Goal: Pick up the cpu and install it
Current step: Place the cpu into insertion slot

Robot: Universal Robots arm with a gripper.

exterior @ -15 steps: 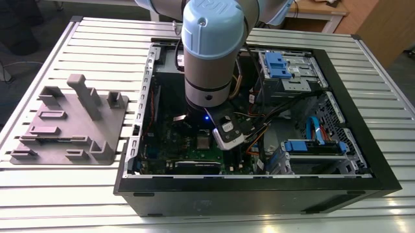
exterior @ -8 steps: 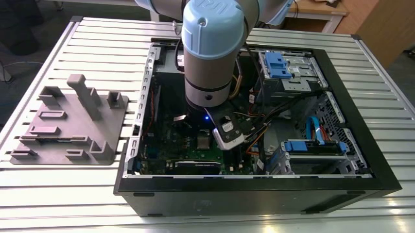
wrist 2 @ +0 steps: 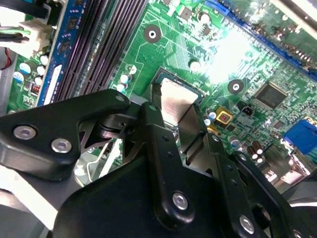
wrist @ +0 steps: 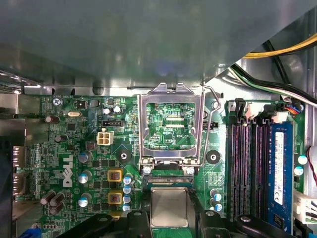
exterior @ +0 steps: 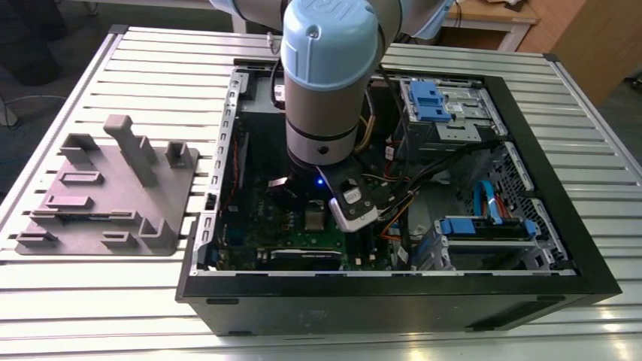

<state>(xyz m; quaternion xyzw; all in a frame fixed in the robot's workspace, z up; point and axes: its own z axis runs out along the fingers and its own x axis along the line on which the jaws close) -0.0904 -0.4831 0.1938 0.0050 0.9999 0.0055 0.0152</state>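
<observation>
Fingers (wrist 2: pixel 156 130) of the gripper (wrist 2: pixel 173 102) pinch the cpu (wrist: pixel 169 207) over its socket (wrist: pixel 168 181), away from the board's (wrist: pixel 74 148) edges, beside the open frame (wrist: pixel 140 129). Pickup looks done; release and closing the frame remain.

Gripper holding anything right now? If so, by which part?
Looks like the cpu: the gripper pinches it by two opposite side edges, one finger on each, its metal top uncovered.

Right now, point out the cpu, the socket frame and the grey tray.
cpu (wrist: pixel 169 207), first wrist view, middle of its metal top.
socket frame (wrist: pixel 141 130), first wrist view, its side bar.
grey tray (exterior: pixel 173 189), exterior view, bare flat base.
</observation>
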